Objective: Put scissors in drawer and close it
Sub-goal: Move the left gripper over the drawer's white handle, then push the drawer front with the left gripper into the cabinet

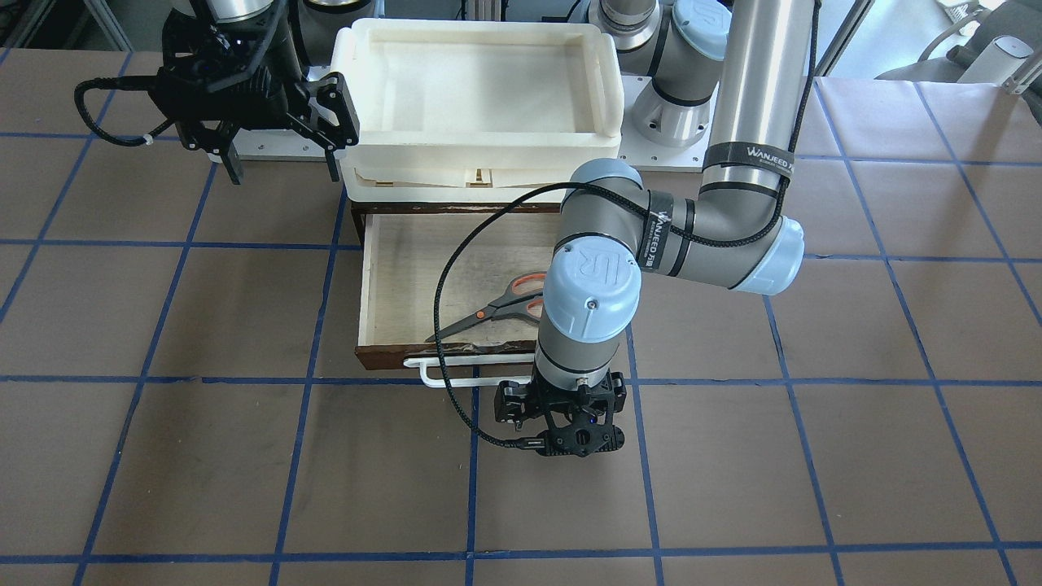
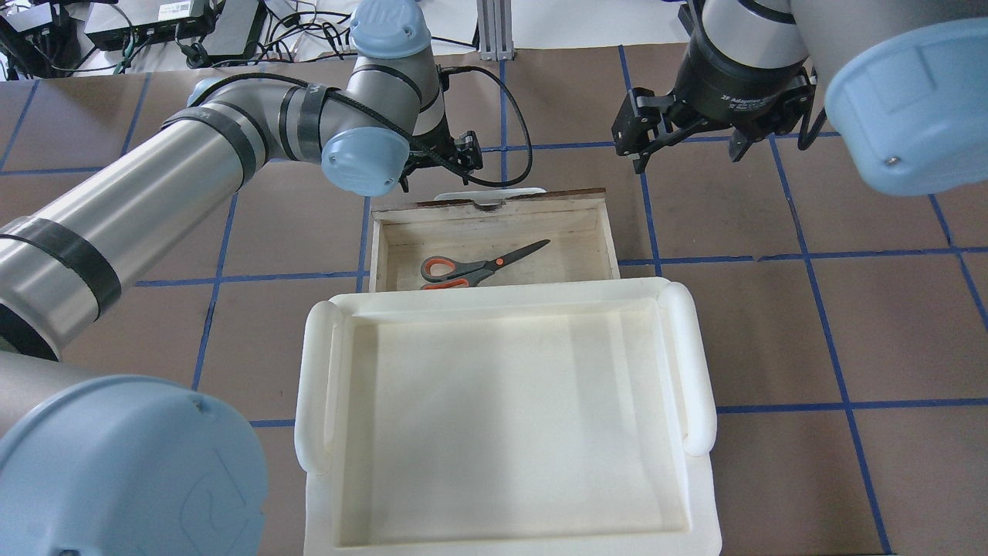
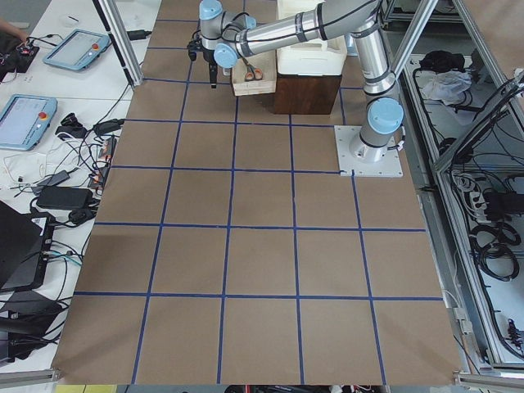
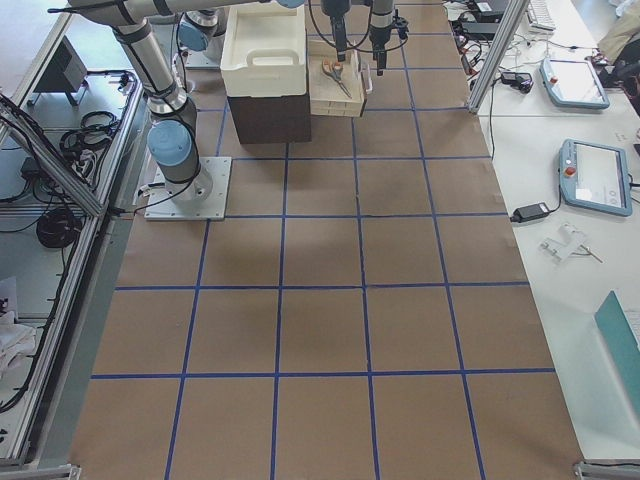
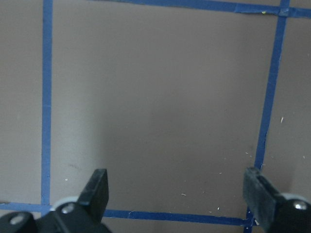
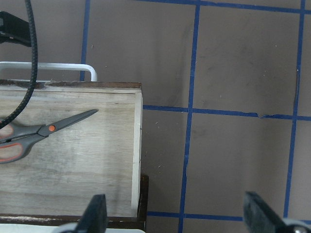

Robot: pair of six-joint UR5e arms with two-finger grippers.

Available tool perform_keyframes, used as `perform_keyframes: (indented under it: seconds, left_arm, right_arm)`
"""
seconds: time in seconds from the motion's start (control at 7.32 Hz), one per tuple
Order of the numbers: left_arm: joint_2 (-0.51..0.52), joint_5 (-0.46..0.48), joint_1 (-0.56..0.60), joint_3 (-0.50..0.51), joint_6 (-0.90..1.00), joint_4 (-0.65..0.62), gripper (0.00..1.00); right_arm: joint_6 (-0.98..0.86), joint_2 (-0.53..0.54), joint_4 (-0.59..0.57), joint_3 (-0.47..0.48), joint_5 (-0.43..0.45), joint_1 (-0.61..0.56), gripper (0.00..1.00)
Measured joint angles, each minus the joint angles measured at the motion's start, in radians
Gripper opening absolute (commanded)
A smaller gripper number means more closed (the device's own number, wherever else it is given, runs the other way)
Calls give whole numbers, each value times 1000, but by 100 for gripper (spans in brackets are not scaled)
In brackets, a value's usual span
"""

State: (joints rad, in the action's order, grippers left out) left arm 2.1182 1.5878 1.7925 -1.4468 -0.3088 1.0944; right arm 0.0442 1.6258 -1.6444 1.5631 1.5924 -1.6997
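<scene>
Overhead exterior: scissors (image 2: 482, 266) in drawer (image 2: 575, 251)

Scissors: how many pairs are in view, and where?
1. The scissors lie flat inside the open drawer, blades angled toward its front. The white tray hides the drawer's rear, so another pair could be hidden there.

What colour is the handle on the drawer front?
White; the handle on the drawer shows best in the exterior front-facing view.
</scene>
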Motion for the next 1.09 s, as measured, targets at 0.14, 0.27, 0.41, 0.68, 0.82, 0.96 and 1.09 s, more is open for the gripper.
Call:
perform_keyframes:
  seconds: [0.14,0.27,0.41,0.68,0.82,0.96,1.09]
  left_arm:
    - [6,-1,1,37,-2,68,100]
    - [8,-3,2,60,-2,124,100]
    - [9,-5,3,69,-2,163,100]
    - [9,-9,5,73,-1,207,100]
    - [7,-15,4,76,-2,225,100]
    - [-1,-22,2,82,-2,250,100]
    - [-8,-28,0,85,-3,269,100]
  right_arm:
    - [-1,-1,0,0,0,0,100]
    - [-1,-1,-1,0,-1,0,100]
    - [-1,-1,-1,0,-1,1,100]
    - [-1,-1,-1,0,-2,1,100]
    - [-1,-1,-2,0,-2,1,100]
    - [-1,-1,-2,0,-2,1,100]
    - [-1,-1,-2,0,-2,2,100]
